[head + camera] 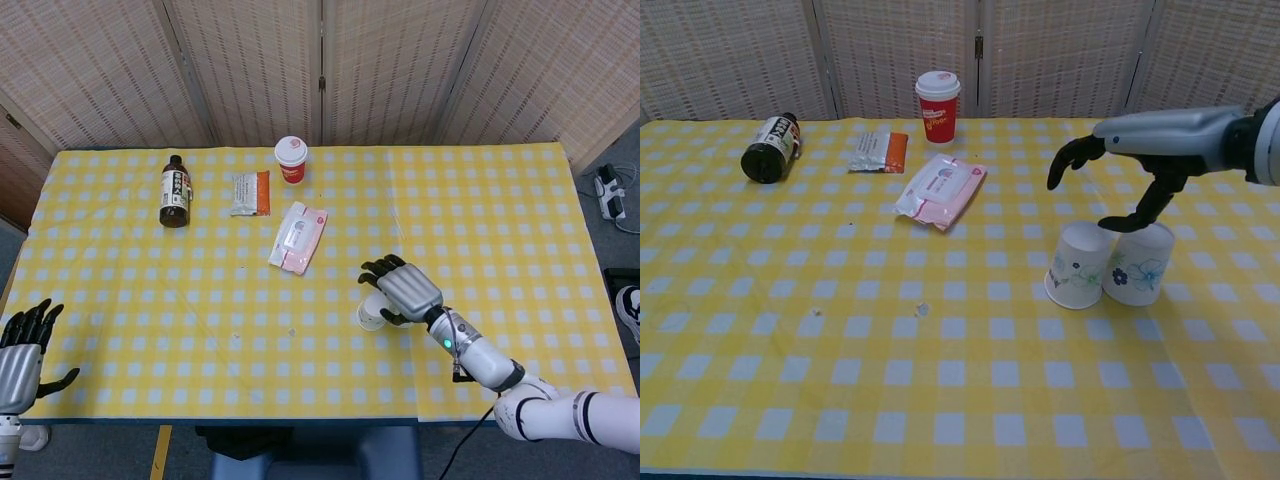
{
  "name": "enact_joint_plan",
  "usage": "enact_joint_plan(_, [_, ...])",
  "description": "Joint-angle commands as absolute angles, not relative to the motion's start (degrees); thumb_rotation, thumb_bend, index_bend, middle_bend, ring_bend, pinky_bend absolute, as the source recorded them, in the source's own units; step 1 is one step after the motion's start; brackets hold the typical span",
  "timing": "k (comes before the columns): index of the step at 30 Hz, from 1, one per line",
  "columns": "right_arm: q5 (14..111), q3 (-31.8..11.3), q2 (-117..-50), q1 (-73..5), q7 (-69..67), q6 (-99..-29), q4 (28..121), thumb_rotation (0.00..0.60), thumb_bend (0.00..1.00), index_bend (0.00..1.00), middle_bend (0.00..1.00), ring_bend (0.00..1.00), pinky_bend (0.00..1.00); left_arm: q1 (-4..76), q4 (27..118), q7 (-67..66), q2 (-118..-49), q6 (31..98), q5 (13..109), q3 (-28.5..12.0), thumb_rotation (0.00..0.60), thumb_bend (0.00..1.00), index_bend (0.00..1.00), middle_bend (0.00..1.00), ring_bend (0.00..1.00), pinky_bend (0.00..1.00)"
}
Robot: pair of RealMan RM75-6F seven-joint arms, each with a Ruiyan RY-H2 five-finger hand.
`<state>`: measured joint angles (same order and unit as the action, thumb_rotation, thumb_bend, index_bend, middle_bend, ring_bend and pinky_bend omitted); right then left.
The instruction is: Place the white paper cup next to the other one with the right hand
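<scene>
My right hand [1140, 165] hovered with fingers spread, holding nothing; the white paper cup [1079, 265] stood touching the other cup [1137, 264], at its 9 o'clock. Placement looked complete.

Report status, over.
Right hand open above the cups. Left hand open, idle. White cup standing beside other cup. Nothing in the way.

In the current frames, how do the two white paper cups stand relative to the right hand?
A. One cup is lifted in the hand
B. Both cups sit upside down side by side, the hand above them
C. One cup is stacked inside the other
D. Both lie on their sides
B: in the chest view the left cup and right cup stand inverted, side by side on the tablecloth, with the right hand open above them, holding neither.
</scene>
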<state>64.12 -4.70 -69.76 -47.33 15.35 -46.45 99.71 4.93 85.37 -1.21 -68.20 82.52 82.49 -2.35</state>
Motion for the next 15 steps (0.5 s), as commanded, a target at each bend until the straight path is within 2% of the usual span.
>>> enact_joint_plan(1, [67.97, -4.40, -65.56, -42.44, 14.68, -54.61, 103.36, 0.600, 0.42, 0.25, 0.15, 0.13, 0.10, 5.04, 85.33, -1.02, -68.19, 82.49, 82.49, -2.48, 0.600, 0.22, 0.00, 0.00, 0.00, 0.00])
enact_joint_plan(6, [72.60, -2.68, -63.12, -34.24, 14.86, -67.65, 104.51, 0.600, 0.42, 0.23, 0.13, 0.14, 0.10, 5.32, 85.14, -0.95, -68.58, 82.32, 82.61, -2.62, 0.600, 0.22, 0.00, 0.00, 0.00, 0.00])
enact_joint_plan(12, [77.08, 0.05, -61.44, -24.82, 10.86, -79.02, 103.01, 0.600, 0.42, 0.03, 0.03, 0.09, 0.09, 5.70, 85.46, -1.03, -69.10, 82.24, 82.60, -2.96, 0.600, 0.22, 0.00, 0.00, 0.00, 0.00])
enact_joint_plan(15, [79.04, 1.45, -61.35, -20.87, 8.38, -82.81, 100.95, 0.600, 0.42, 0.00, 0.00, 0.05, 0.04, 5.83, 85.86, -1.51, -69.48, 82.58, 82.58, -3.26, 0.600, 0.22, 0.00, 0.00, 0.00, 0.00])
